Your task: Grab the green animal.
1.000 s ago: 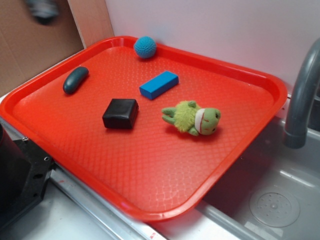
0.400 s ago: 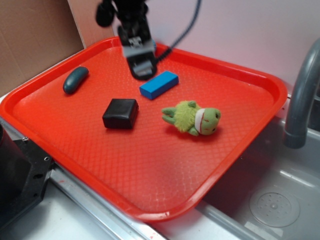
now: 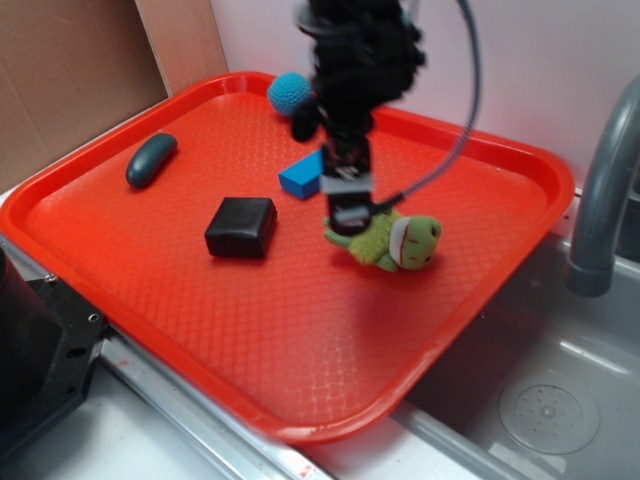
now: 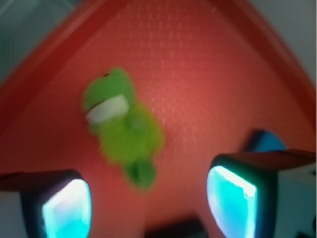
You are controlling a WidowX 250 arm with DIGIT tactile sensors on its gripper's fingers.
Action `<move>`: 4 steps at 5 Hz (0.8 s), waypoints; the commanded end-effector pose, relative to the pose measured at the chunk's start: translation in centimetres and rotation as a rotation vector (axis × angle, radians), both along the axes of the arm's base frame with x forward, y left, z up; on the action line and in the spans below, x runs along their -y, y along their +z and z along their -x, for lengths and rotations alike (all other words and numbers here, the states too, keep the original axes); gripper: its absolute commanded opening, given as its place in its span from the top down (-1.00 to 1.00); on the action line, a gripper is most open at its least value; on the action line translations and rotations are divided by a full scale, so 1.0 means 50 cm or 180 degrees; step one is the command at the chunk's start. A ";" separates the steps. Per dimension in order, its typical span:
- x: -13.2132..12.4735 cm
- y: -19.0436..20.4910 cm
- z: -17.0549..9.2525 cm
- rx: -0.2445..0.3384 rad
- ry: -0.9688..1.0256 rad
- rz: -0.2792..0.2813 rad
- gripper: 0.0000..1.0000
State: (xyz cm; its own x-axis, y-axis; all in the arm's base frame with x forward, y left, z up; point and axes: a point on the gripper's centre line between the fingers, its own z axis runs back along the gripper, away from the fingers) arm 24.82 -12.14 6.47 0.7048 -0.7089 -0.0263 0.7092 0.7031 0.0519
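Observation:
The green animal (image 3: 392,240), a fuzzy yellow-green plush with a white-and-red mouth, lies on its side on the red tray (image 3: 300,330), right of middle. In the wrist view the green animal (image 4: 121,126) is blurred, its head pointing up-left, its hind end reaching down between my fingers. My gripper (image 3: 348,218) hangs just above the toy's rear left end. The gripper (image 4: 148,206) is open, its two fingertips wide apart with the toy's hind end between them. It holds nothing.
On the tray also lie a blue block (image 3: 300,178) partly behind my arm, a black box (image 3: 241,227), a dark teal oval (image 3: 151,160) and a blue knitted ball (image 3: 288,92). A grey faucet (image 3: 605,190) and the sink (image 3: 540,400) are to the right.
My arm has come in from the upper left, passed the blue block and now hovers over the green animal's rear end. Nothing on the tray has moved.

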 end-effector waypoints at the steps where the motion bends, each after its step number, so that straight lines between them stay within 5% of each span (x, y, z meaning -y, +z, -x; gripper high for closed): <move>1: 0.051 -0.069 -0.038 -0.0056 -0.0506 0.0051 -1.00; 2: 0.056 -0.076 -0.026 -0.0114 -0.0630 0.0110 -1.00; 3: 0.058 -0.080 -0.024 -0.0159 -0.0605 0.0094 1.00; 4: 0.047 -0.080 -0.032 -0.0161 -0.0548 0.0145 1.00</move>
State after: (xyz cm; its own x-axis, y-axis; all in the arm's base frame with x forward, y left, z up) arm 26.72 -14.33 1.94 0.5752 -0.8170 -0.0414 0.8169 0.5763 -0.0236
